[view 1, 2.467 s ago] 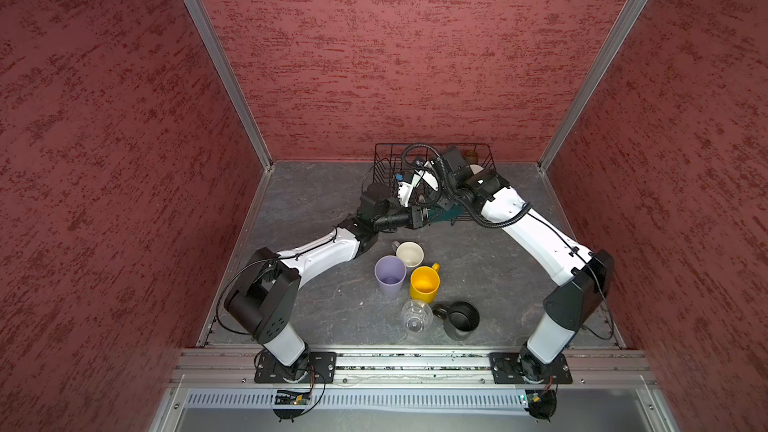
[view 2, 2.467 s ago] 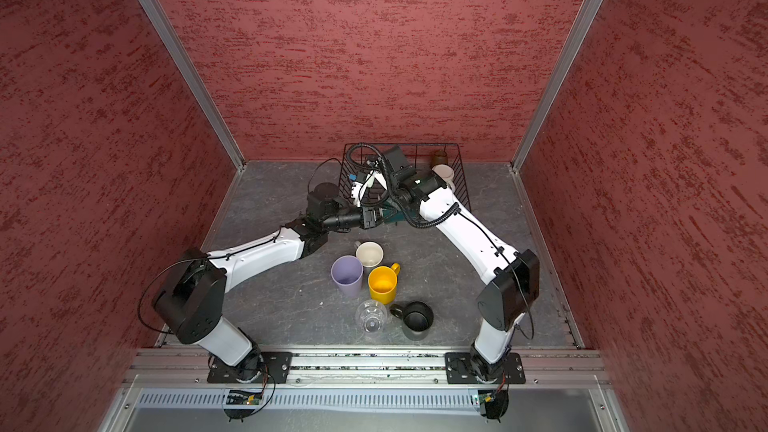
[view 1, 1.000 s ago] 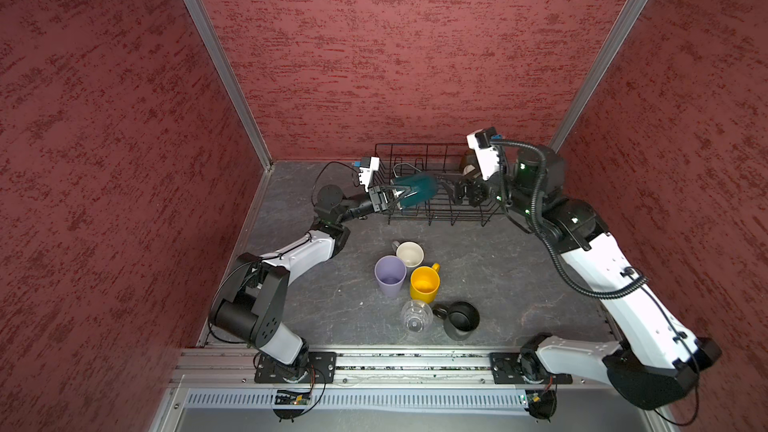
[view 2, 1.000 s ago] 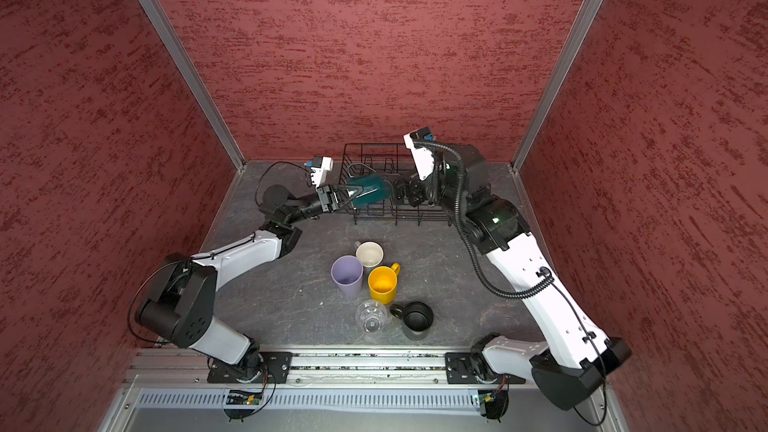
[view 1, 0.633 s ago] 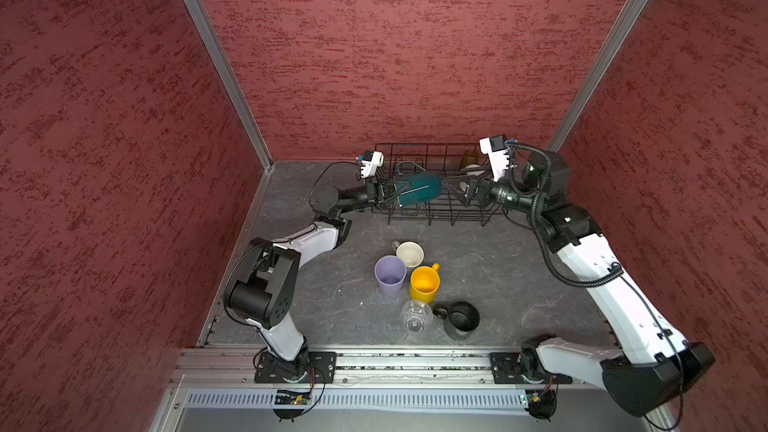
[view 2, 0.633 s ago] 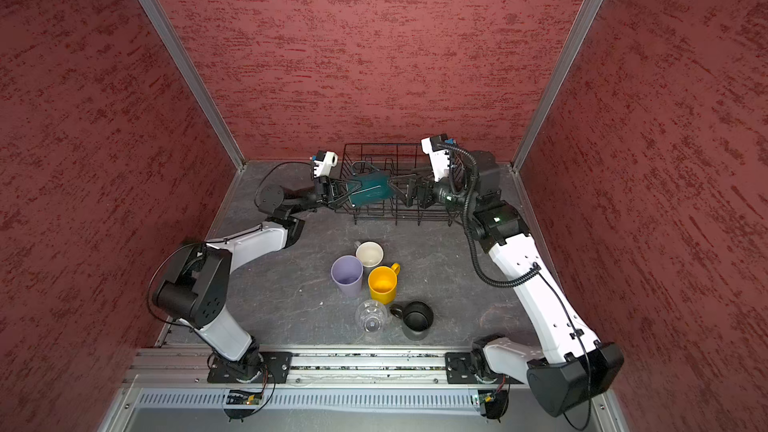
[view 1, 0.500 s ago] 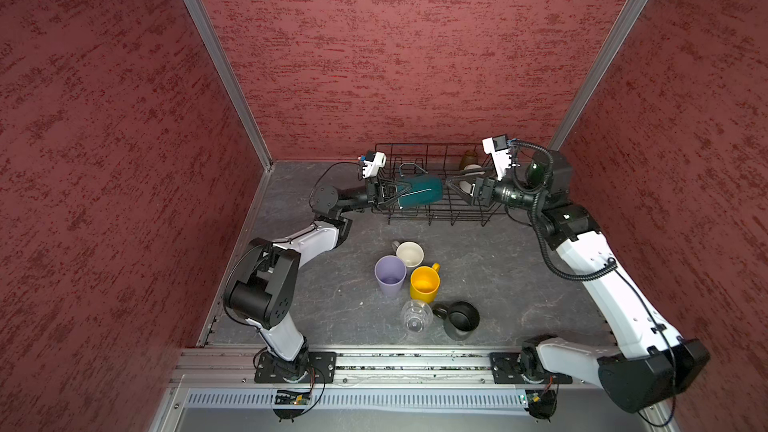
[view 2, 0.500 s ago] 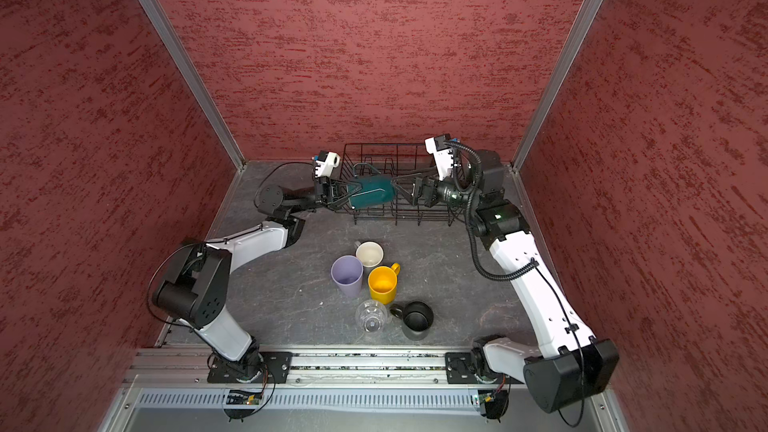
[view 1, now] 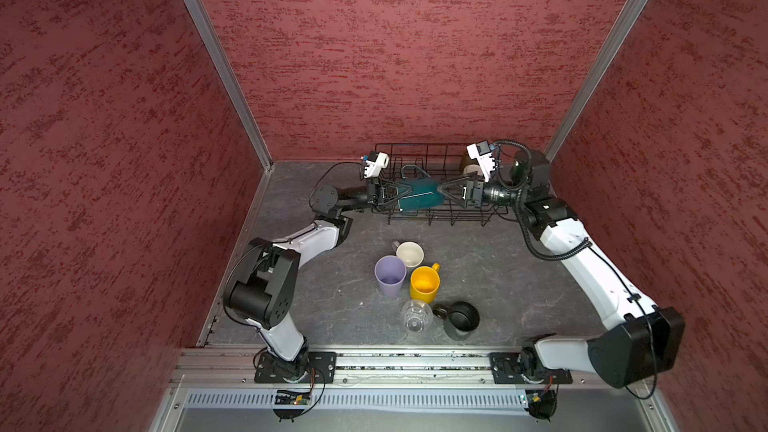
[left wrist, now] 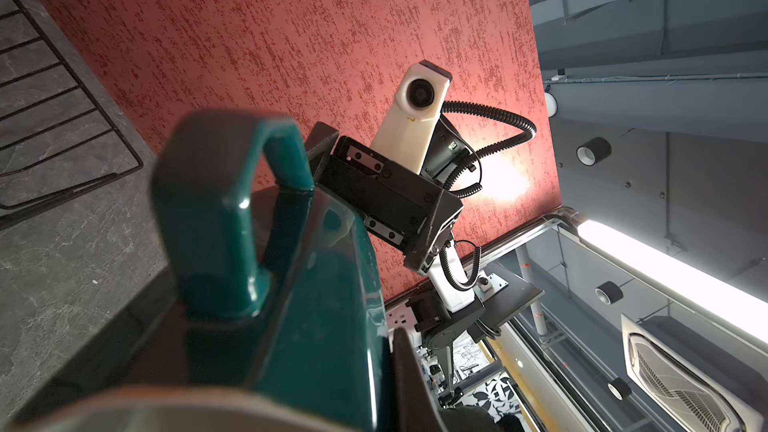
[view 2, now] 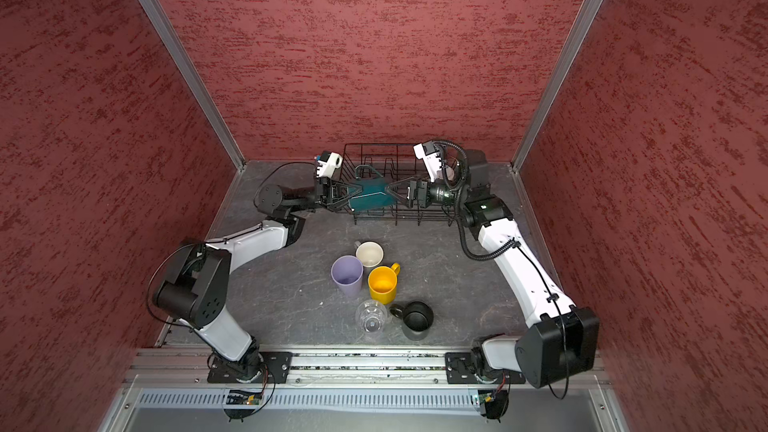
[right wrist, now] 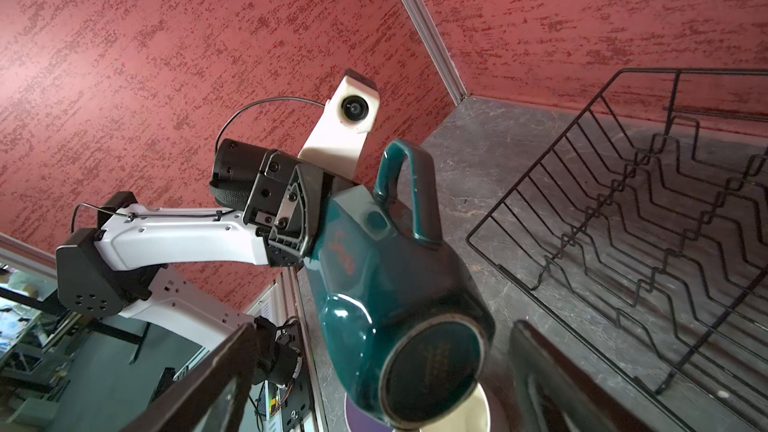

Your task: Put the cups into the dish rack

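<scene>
A teal mug (view 1: 417, 197) (view 2: 370, 197) hangs on its side over the front of the black wire dish rack (view 1: 432, 151) (view 2: 374, 145). My left gripper (view 1: 401, 195) (view 2: 353, 195) is shut on its rim wall (left wrist: 324, 326), one finger inside and one outside. My right gripper (view 1: 440, 193) (view 2: 388, 192) faces it from the right, open. Its fingers stand either side of the mug's base (right wrist: 386, 292) with gaps on both sides. On the table stand a lilac tumbler (view 1: 390, 275), a cream-lined mug (view 1: 409, 253), a yellow mug (view 1: 424, 282), a clear glass (view 1: 416, 315) and a black mug (view 1: 461, 317).
A pale cup (view 1: 471, 168) sits in the rack's back right corner, partly hidden by my right wrist camera. Red walls close in on three sides. The rack's prongs (right wrist: 623, 201) lie well below the hanging mug.
My right gripper rose and turned until its open fingers flanked the mug's base. The left gripper carried the teal mug up and slightly left over the rack.
</scene>
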